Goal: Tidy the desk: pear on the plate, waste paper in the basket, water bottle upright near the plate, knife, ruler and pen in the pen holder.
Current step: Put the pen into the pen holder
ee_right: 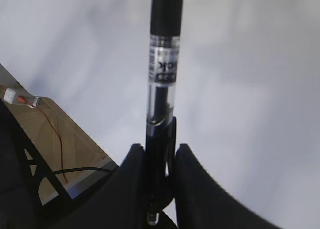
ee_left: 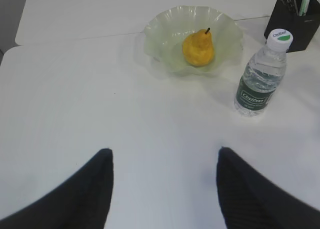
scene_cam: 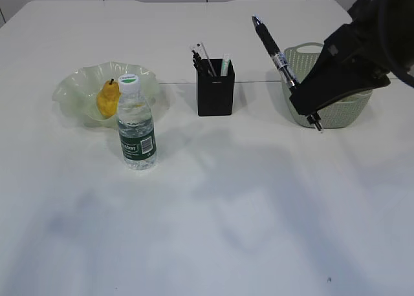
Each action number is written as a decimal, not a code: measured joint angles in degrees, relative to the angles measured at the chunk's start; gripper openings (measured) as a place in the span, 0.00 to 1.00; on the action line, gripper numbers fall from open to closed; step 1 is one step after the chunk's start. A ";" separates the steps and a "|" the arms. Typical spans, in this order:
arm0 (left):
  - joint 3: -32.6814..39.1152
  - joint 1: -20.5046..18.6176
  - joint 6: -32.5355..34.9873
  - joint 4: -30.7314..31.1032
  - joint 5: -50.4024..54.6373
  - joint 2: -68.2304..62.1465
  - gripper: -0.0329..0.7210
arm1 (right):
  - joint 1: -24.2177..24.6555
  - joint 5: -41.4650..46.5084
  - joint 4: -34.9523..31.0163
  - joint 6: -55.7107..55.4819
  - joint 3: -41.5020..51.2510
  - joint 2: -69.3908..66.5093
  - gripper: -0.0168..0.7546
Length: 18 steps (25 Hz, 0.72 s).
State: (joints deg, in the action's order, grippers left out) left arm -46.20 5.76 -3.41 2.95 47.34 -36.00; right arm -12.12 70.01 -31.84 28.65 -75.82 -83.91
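Upright in the foreground, the clear plastic water bottle with dark green label (scene_cam: 136, 131) stands just beside the ruffled pale-green glass plate (scene_cam: 74, 89), which holds the yellow-orange pear (scene_cam: 107, 98). Right gripper (ee_right: 161, 181): jaws clamped on the lower barrel of a black-and-clear pen (scene_cam: 279, 61), held tilted before the sage-green woven-look basket (scene_cam: 300, 60), well right of the black square pen holder (scene_cam: 215, 94). Left gripper (ee_left: 165, 161): jaws spread, empty, above bare white table (scene_cam: 213, 212).

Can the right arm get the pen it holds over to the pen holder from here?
Probably yes. The right claw grips the pen, lifted in front of the basket. Only bare table lies between it and the pen holder, whose top is open, though already partly filled.
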 joint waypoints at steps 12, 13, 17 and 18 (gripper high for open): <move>0.00 0.00 0.00 0.00 -5.64 0.00 0.65 | -7.97 0.00 1.61 0.56 0.00 0.00 0.16; 0.00 0.00 0.00 0.00 -6.05 0.00 0.65 | -8.58 0.00 1.61 0.66 0.00 0.00 0.16; 0.00 0.00 0.70 0.00 -7.13 0.00 0.65 | -9.87 0.09 1.61 0.68 0.00 0.00 0.16; 0.00 0.00 1.77 0.00 -7.60 0.00 0.66 | -9.87 0.09 1.61 0.68 0.00 0.00 0.16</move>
State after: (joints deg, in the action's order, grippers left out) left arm -46.20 5.76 -1.64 2.95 39.74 -36.00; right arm -21.99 70.11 -30.23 29.33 -75.82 -83.91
